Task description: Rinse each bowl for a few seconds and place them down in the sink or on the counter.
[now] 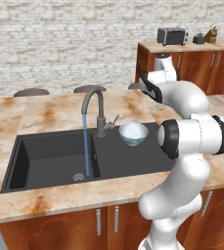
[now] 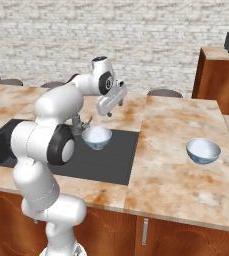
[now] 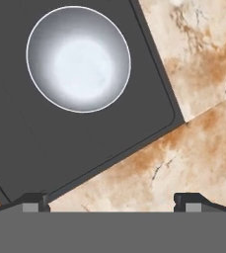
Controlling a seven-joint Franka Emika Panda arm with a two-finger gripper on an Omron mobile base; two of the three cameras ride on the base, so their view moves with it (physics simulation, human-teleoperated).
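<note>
Two dark fingertips [image 3: 35, 201] poke up at the bottom of the hand view, standing wide apart with nothing between them; most of each finger is cut off by the frame edge. From the right base view the gripper [image 2: 110, 113] hangs above the counter [image 2: 176, 125] at the back edge of the sink [image 2: 118, 155], its fingers too small to make out there. Below it, one bowl [image 3: 78, 58] sits upright on the flat black drainboard, just beside the faucet [image 1: 95, 105]. Water runs in a thin blue stream [image 1: 86, 146] from the faucet into the deep basin. The second bowl [image 2: 203, 150] stands well apart on the counter to the right of the sink; in the left base view the arm's elbow hides part of it. The robot's arm also covers the right end of the sink.
</note>
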